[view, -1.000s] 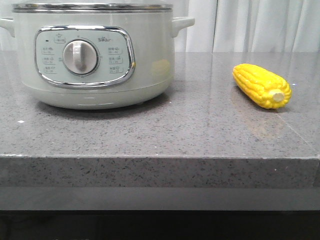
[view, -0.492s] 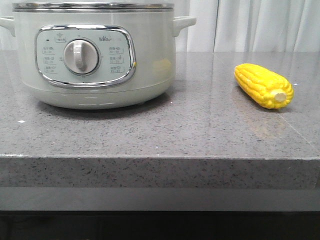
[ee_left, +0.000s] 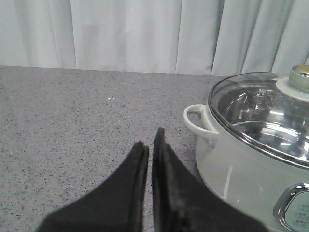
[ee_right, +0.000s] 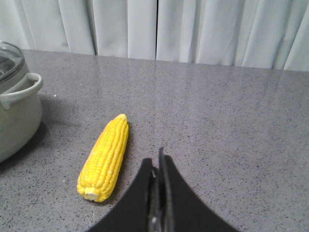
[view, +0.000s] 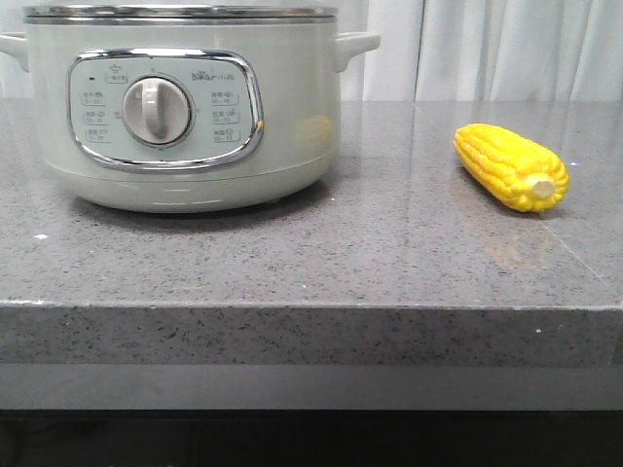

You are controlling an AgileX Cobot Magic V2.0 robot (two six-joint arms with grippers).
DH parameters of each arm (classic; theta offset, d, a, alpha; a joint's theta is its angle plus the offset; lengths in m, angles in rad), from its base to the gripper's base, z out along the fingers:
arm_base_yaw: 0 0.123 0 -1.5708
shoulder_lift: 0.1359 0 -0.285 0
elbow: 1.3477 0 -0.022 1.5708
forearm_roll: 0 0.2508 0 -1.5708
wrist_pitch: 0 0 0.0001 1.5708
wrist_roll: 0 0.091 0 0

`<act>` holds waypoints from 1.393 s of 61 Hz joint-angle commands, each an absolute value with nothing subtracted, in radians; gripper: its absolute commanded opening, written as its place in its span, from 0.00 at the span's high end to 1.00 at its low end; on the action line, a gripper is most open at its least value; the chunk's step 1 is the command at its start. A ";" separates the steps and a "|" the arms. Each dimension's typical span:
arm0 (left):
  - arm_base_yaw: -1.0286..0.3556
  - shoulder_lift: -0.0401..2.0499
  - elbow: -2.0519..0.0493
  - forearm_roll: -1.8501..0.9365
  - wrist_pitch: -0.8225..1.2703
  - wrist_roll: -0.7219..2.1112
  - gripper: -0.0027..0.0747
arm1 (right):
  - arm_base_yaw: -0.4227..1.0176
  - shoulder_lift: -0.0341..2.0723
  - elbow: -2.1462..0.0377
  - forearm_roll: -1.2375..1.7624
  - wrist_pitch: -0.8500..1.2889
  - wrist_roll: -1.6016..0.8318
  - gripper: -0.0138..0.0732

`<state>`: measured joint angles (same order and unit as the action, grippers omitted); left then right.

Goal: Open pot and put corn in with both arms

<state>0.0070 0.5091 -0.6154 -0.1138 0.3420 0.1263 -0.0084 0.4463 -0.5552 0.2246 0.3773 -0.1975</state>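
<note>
The pale grey-green pot (view: pixel 185 107) stands at the left of the grey counter, its control panel and dial facing me and its metal-rimmed glass lid (ee_left: pixel 263 116) on. The yellow corn (view: pixel 510 166) lies on the counter to the right, stub end toward me. Neither gripper shows in the front view. In the left wrist view my left gripper (ee_left: pixel 148 140) is shut and empty, just left of the pot (ee_left: pixel 241 169) near its side handle. In the right wrist view my right gripper (ee_right: pixel 158 159) is shut and empty, beside the corn (ee_right: pixel 106 157) and apart from it.
White curtains (view: pixel 487 49) hang behind the counter. The counter's front edge (view: pixel 311 309) runs across the front view. The pot's side handle (ee_right: pixel 19 92) shows at the edge of the right wrist view.
The front view shifts by a few pixels between frames. The pot and corn keep their places on the counter.
</note>
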 commanded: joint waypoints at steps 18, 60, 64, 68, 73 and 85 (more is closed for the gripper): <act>0.008 0.519 -0.653 -0.127 0.269 0.121 0.09 | -0.015 0.460 -0.592 0.220 0.298 -0.209 0.69; 0.008 0.800 -1.024 -0.252 0.636 0.160 0.08 | -0.015 0.460 -0.592 0.220 0.298 -0.209 0.09; 0.008 0.884 -1.111 -0.293 0.714 0.207 0.08 | -0.015 0.460 -0.592 0.220 0.298 -0.209 0.09; 0.008 0.961 -1.195 -0.354 0.766 0.245 0.08 | -0.015 0.460 -0.592 0.220 0.298 -0.209 0.09; 0.005 1.063 -1.303 -0.434 0.818 0.290 0.08 | -0.015 0.460 -0.592 0.220 0.298 -0.208 0.09; -0.128 1.283 -1.544 -0.386 0.853 0.309 0.08 | -0.015 0.460 -0.592 0.220 0.298 -0.208 0.09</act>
